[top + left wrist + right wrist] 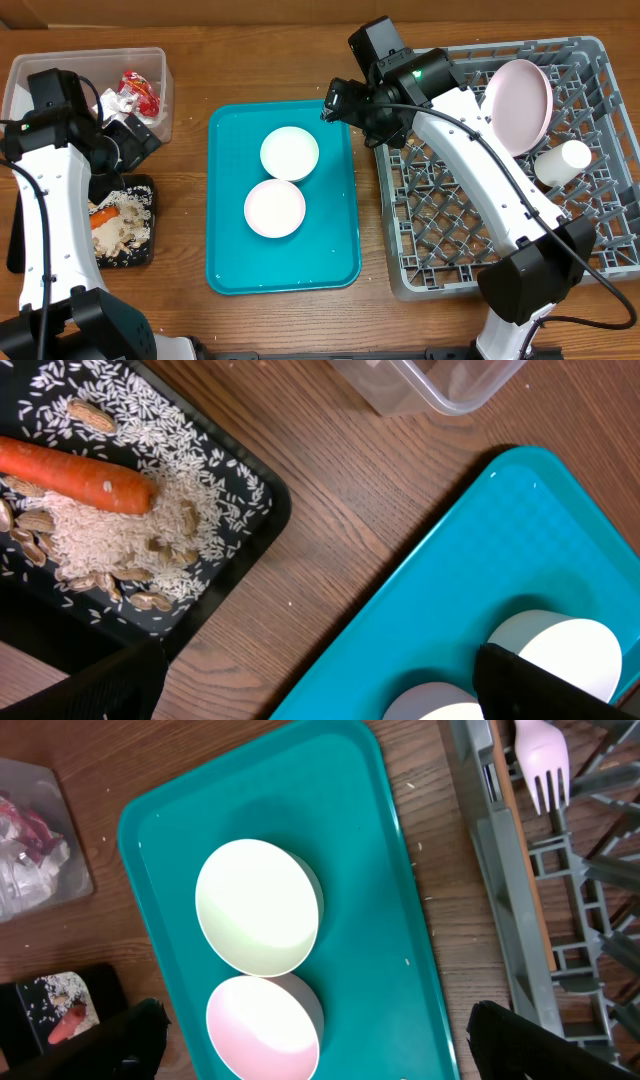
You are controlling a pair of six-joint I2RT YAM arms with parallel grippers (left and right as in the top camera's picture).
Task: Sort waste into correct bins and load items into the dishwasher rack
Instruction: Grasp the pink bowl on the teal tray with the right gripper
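overhead looks straight down; both wrist views, closer, share the teal tray (380,870).

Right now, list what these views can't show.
- fork: right wrist view, handle cut off by the top edge.
- tub contents: overhead, partly under the left arm; right wrist, cut by the left edge.
- black tray: overhead, left part under that arm.
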